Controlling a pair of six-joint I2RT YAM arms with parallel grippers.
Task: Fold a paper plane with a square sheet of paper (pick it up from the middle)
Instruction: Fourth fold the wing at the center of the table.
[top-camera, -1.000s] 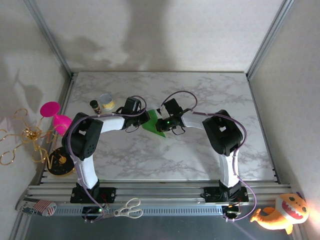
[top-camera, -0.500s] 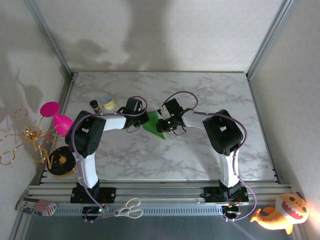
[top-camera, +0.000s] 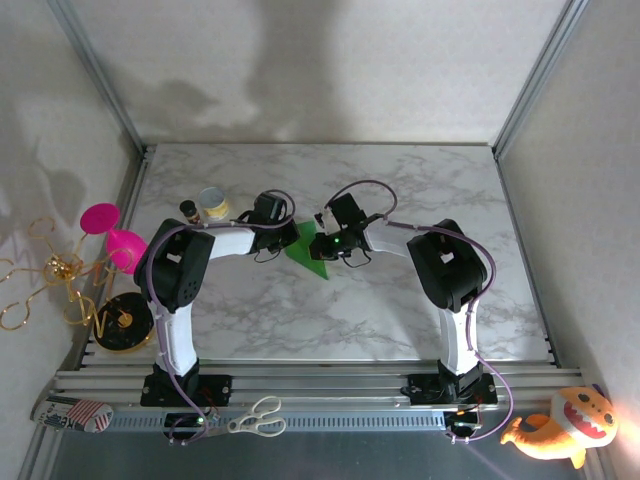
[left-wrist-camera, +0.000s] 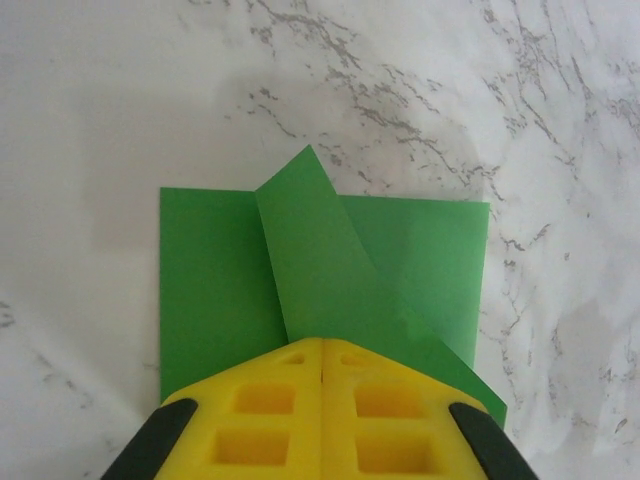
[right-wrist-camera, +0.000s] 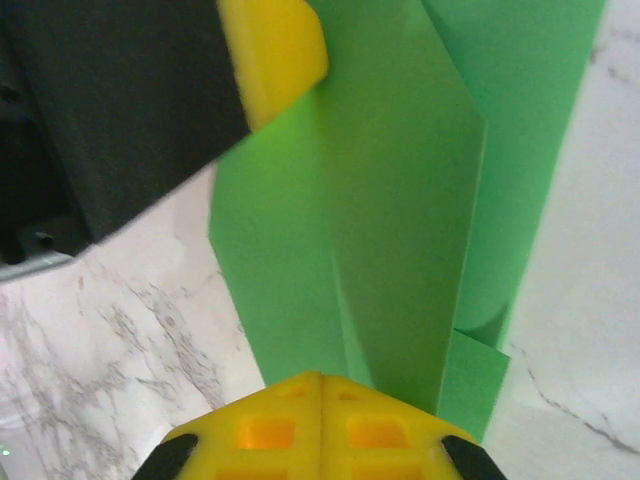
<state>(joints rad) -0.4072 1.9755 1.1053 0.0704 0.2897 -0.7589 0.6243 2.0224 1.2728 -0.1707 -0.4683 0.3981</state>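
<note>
The white marble-patterned desk carries the work near its middle, between the two arms. There lies the thin bright-green square sheet of paper, partly folded. In the left wrist view most of it is flat on the desk, with one long narrow flap turned over at a slant across it. The right wrist view shows a lengthwise crease and a small turned corner. I judge the task to be at a late stage: the first folds are made, there is a pointed dart already, with its nose made, and the wings are being folded. The left claw has its yellow pads pressed together on the near end of the flap. The right claw is likewise closed, pinching the sheet from the opposite side. The two claws are near each other with the paper between them.
</note>
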